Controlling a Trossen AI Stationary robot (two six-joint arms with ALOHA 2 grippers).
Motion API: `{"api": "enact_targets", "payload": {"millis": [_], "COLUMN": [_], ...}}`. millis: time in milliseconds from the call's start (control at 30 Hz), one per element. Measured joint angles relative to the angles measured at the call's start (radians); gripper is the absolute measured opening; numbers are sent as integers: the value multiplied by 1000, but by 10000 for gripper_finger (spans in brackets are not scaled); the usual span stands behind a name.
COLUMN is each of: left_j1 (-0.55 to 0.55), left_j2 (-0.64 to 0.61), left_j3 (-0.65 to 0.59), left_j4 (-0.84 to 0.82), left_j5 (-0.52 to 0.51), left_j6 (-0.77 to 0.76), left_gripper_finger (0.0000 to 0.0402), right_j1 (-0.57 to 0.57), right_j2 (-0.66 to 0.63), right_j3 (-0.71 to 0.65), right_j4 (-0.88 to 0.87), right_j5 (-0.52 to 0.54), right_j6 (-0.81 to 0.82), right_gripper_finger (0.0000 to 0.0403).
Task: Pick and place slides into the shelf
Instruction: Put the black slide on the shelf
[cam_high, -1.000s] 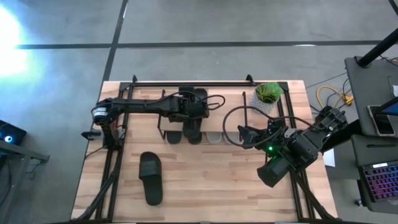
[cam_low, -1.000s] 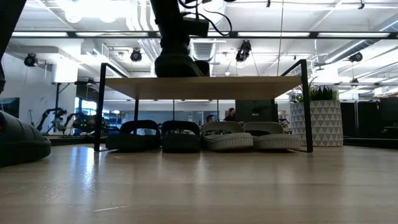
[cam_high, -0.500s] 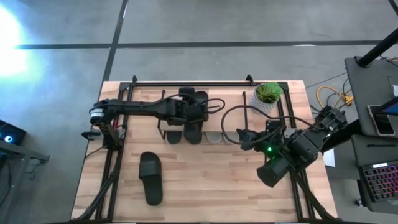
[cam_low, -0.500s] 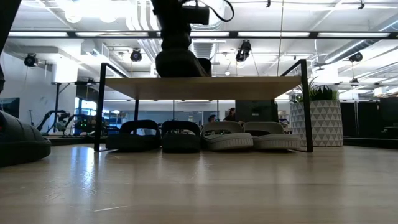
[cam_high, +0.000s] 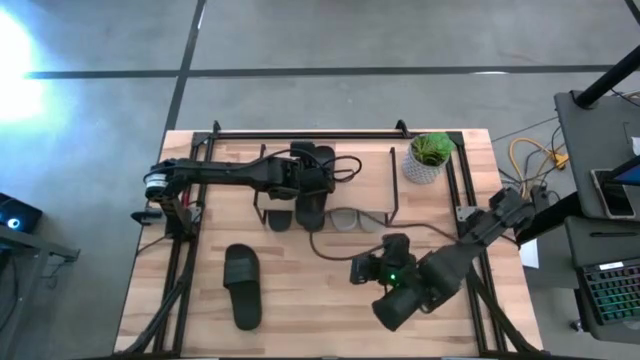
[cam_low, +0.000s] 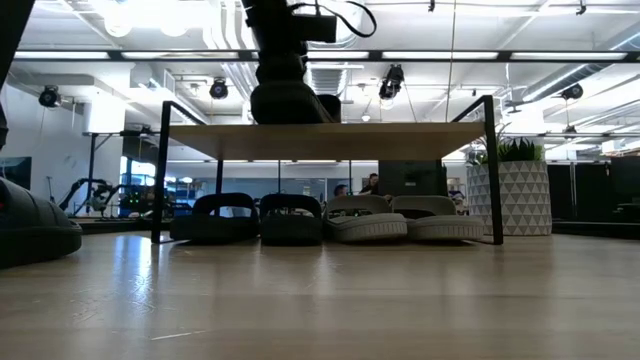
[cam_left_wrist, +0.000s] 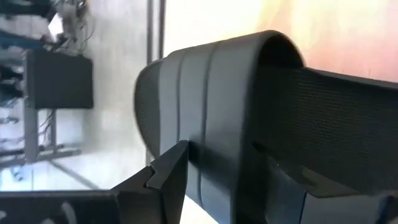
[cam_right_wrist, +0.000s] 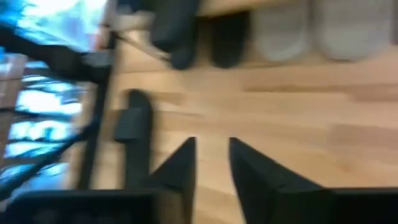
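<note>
Overhead, the left tool (cam_high: 318, 178) grips a black slide (cam_high: 312, 190) atop the shelf (cam_high: 375, 200); another black slide (cam_high: 242, 286) lies apart on the table (cam_high: 330, 300). Low view: four slides (cam_low: 325, 218) sit under the shelf. Right wrist: the right tool (cam_right_wrist: 211, 163) hovers, fingers seemingly narrowly parted.

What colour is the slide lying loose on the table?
Black slide; the high view shows it best.

potted plant (cam_high: 430, 156), laptop (cam_high: 612, 295), yellow cable (cam_high: 532, 153)
</note>
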Motion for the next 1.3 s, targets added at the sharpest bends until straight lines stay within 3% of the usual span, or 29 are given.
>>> {"api": "enact_targets", "payload": {"millis": [67,133,267,367,500,633,733,933,1300], "left_j1": [0,0,-1,-3,-5,-6,-6,-14,-61], "left_j2": [0,-1,-15,-42,-91,-128,-130,-131,-253], "left_j3": [0,0,-1,-8,-22,-37,-40,-42,-44], "left_j4": [-3,-5,-17,-24,-12,17,14,-5,-22], "left_j5": [32,36,45,59,72,77,81,103,197], "left_j6": [24,29,29,29,29,26,25,23,-18], "left_gripper_finger": [151,151,151,151,151,151,151,151,151], "right_j1": [-4,-6,2,3,-15,-83,-150,-241,-277], "right_j2": [19,16,-38,-82,-102,-73,-38,18,40], "right_j3": [-21,-66,-193,-352,-598,-769,-825,-812,-814], "right_j4": [-65,-40,163,431,920,1480,1744,1746,1756], "right_j5": [-49,-26,61,92,118,111,76,-79,-61], "right_j6": [85,131,124,82,-18,-243,-393,-420,-437], "right_gripper_finger": [64,24,10,8,8,8,8,8,8]}}
